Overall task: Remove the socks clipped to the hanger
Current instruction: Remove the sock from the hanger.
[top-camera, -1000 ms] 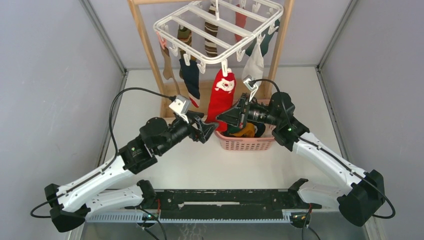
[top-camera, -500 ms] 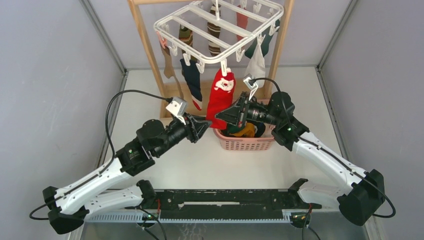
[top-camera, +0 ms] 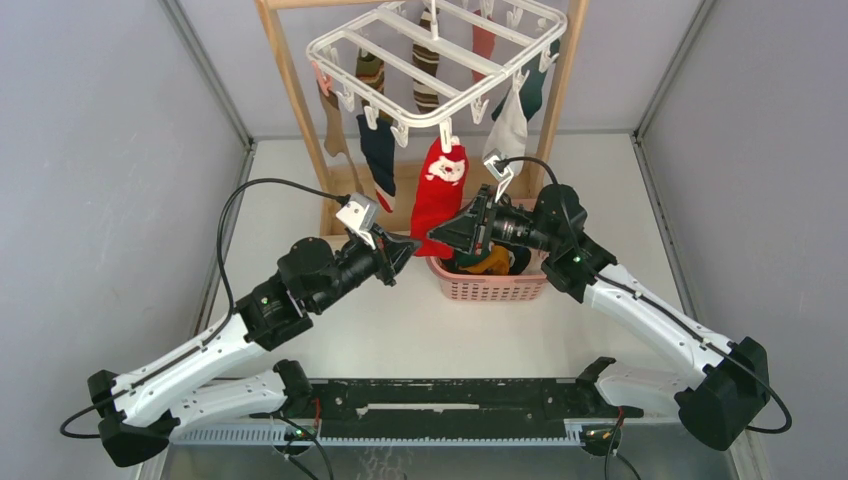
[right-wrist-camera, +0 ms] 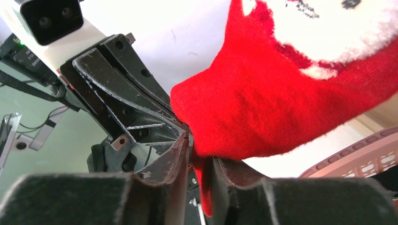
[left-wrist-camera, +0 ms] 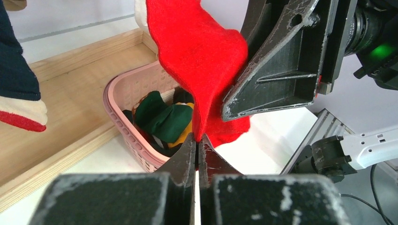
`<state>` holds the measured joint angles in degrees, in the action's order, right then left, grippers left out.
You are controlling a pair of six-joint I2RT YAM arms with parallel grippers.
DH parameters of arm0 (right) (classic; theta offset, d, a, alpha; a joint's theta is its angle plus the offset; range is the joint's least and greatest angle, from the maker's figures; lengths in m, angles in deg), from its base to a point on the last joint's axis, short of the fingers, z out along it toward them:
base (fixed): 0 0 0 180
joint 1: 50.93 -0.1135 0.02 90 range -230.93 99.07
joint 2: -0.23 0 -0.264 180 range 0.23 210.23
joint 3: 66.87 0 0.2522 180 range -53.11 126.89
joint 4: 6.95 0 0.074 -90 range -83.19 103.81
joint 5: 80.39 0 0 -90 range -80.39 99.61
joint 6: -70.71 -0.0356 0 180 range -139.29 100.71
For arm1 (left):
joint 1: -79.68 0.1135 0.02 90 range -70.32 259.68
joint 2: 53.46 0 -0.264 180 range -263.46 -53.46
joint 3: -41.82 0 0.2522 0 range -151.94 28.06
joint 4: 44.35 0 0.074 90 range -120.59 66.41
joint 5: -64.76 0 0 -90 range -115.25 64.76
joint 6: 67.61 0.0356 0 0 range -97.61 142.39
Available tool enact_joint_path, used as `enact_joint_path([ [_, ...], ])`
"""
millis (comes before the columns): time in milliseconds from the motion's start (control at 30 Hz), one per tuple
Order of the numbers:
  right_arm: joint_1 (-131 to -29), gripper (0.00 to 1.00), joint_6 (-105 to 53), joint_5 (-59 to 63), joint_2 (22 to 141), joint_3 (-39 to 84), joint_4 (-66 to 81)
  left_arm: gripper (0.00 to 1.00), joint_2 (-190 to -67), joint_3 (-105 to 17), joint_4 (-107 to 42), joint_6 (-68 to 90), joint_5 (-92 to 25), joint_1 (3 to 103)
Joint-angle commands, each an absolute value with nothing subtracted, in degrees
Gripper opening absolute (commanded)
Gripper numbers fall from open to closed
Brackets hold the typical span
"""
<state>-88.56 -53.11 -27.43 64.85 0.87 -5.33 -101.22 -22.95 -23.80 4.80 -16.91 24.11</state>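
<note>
The red sock (top-camera: 441,195) hangs from a clip on the near rim of the hanger (top-camera: 440,62), which is slung from a wooden stand (top-camera: 300,110) over the far edge of the table (top-camera: 450,330). Its top is still clipped, so this sock is not yet off. The left gripper (left-wrist-camera: 197,145) is clenched, and its tips appear to pinch the sock's lower edge. The right gripper (right-wrist-camera: 199,159) has the toe between its jaws, which stand slightly apart; I cannot tell whether it grips or merely brackets the fabric.

Around the rim more socks remain clipped: a navy sock (top-camera: 381,160) to the left, a white sock (top-camera: 510,130) to the right, and striped, teal, tan and reddish ones farther back. A pink basket (top-camera: 490,288) just below the hanger holds a few green and yellow socks. My reading is that the job is begun, with most socks left on the hanger.
</note>
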Motion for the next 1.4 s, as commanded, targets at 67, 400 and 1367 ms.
enact_joint_path([
  [67,-89.3,0.45,-51.49,-24.49,64.41,3.8,-3.63,0.0,-100.26,-22.96,-23.17,4.05,-15.85,24.98],
  [400,-89.5,1.0,-45.53,-18.78,62.04,3.84,3.77,0.0,-99.88,-24.37,-17.91,0.91,-15.52,27.67],
  [1367,-76.5,0.84,-41.51,-23.74,65.06,9.31,-18.03,0.0,-103.78,-33.88,-10.44,-4.37,-33.63,41.48],
])
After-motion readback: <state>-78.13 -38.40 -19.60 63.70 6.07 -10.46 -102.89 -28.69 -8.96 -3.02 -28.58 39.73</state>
